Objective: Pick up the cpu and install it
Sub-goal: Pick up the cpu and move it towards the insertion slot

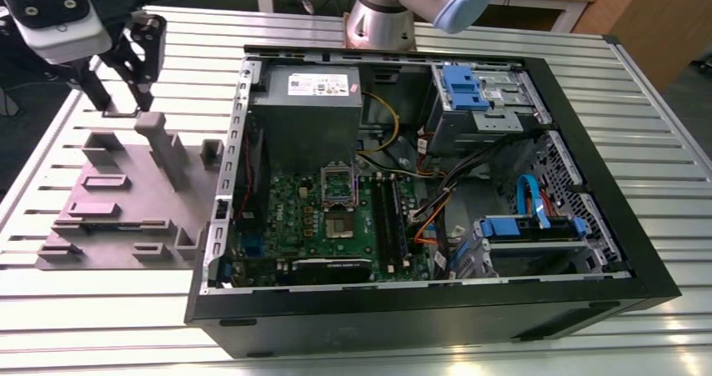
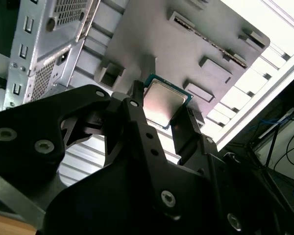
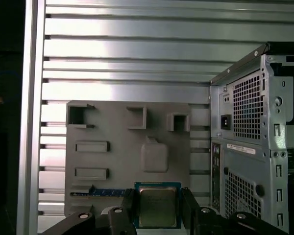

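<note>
The cpu is a small square chip with a pale metal top and a green rim. It sits between the two black fingers of my gripper, which is shut on its edges. In the second wrist view the cpu shows tilted in the gripper, above the grey tray. In the exterior view the gripper hangs over the tray's far end, at the exterior view's left of the open computer case. The green motherboard lies inside the case, with its socket uncovered.
The grey tray has several raised blocks and posts. The case's metal side wall stands close beside the tray. Inside the case are a power supply, cables and blue drive brackets. The arm's base stands behind the case.
</note>
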